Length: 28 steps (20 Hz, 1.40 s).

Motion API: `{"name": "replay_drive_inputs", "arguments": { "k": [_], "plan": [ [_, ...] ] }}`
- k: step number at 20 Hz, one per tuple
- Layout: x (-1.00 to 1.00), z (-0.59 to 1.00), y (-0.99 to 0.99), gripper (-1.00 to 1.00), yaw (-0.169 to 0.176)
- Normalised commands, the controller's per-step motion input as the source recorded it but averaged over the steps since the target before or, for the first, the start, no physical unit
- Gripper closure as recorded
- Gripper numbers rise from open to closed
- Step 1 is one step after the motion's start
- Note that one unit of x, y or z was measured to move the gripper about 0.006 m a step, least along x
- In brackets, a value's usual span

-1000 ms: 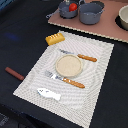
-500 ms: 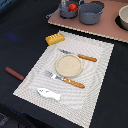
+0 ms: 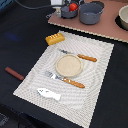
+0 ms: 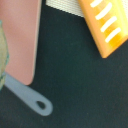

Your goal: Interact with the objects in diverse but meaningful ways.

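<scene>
The yellow-orange bread loaf (image 3: 55, 38) lies on the far corner of the striped placemat (image 3: 95, 85); the wrist view shows it close up (image 4: 102, 25). A white fish (image 3: 49, 93) rests near the mat's front edge. A brown sausage (image 3: 14, 74) lies on the black table at the exterior view's left. A red tomato (image 3: 73, 7) sits in a small blue-grey pot (image 3: 67, 13), whose handle (image 4: 27, 96) shows in the wrist view. Only a pale part of my gripper (image 3: 58, 10) shows beside that pot. Its fingers are in view there.
A larger grey pot (image 3: 91, 14) and a bowl (image 3: 123, 17) stand on the pink board (image 3: 100, 27). A tan plate (image 3: 68, 64) sits mid-mat between a knife (image 3: 80, 56) and a fork (image 3: 65, 80), both orange-handled.
</scene>
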Motion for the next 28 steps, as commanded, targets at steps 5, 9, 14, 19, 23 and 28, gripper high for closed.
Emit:
{"name": "replay_drive_inputs", "arguments": {
  "k": [5,9,14,19,23,28],
  "plan": [
    [-0.19,-0.43,-0.94,-1.00,0.000],
    [-0.19,-0.42,-0.95,-1.00,0.000],
    [-0.24,-0.20,-0.94,-1.00,0.000],
    [-0.31,0.01,-0.86,-1.00,0.000],
    [-0.35,0.35,-0.75,-1.00,0.000],
    [-0.25,0.36,-0.68,-1.00,0.000]
  ]
}}
